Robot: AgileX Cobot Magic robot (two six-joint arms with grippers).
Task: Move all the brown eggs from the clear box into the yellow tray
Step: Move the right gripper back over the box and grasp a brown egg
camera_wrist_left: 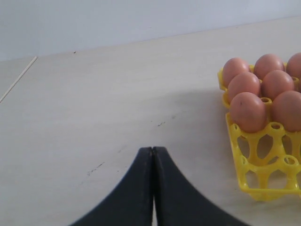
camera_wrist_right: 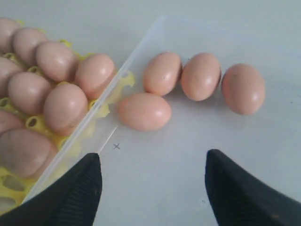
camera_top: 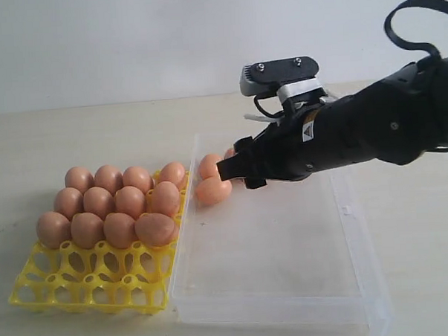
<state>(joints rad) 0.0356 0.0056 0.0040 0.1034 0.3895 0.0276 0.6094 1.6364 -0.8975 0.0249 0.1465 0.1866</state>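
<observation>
Item one: yellow tray [camera_top: 88,282], square plastic lattice of cups and pegs, standing on the pale table [camera_top: 74,137] with its right edge touching the left long wall of the clear box [camera_top: 275,307] in the exterior view. Item two: brown eggs [camera_top: 97,202], twelve seated in the tray, one per cup, in three rows of four filling the part farther from the exterior camera; the two nearer rows of cups show only yellow lattice. Item three: loose eggs [camera_wrist_right: 162,73], four, lying on the floor of the clear box at its far end near the wall that borders the tray. Three lie side by side in a line. The fourth lies just in front of that line, close to the wall. The exterior view shows only three of them, the rest being covered by the arm. Item four: right gripper [camera_wrist_right: 153,162], black, reaching in from the right and hanging over the clear box just short of the loose eggs, jaws spread wide with nothing between them and touching no egg. Item five: left gripper [camera_wrist_left: 153,150], fingers pressed flat together, holding nothing, poised over bare table beside the tray's edge.
</observation>
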